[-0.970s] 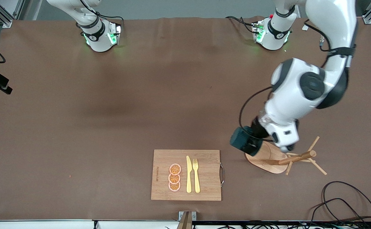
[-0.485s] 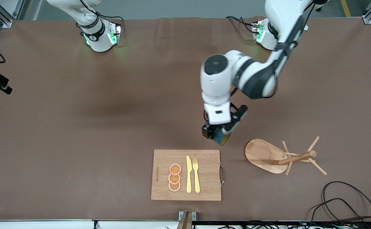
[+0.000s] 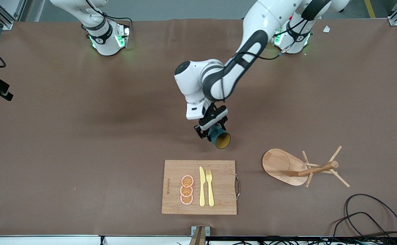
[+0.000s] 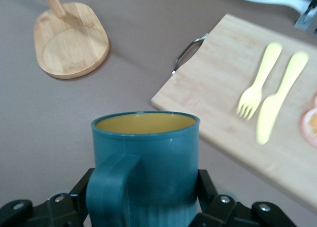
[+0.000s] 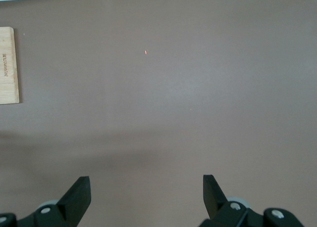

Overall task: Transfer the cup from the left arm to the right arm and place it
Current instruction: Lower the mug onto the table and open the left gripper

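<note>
The cup [image 3: 219, 137] is a dark teal mug with a yellowish inside. My left gripper [image 3: 212, 126] is shut on it and holds it in the air over bare table, above the spot just past the cutting board's far edge. The cup lies tilted, its mouth toward the front camera. In the left wrist view the cup [image 4: 148, 158] fills the space between the fingers [image 4: 205, 187], handle toward the camera. My right gripper [image 5: 146, 187] is open and empty over bare table; it shows at the left edge of the front view.
A wooden cutting board [image 3: 218, 170] with a yellow knife [image 3: 202, 187], fork [image 3: 210, 187] and orange slices [image 3: 186, 189] lies near the front edge. A toppled wooden mug stand [image 3: 281, 165] lies toward the left arm's end. Cables [image 3: 371, 214] lie at the front corner.
My left arm has swung from over the wooden stand toward the table's middle, carrying the cup. The cup's mouth has turned toward the front camera.
</note>
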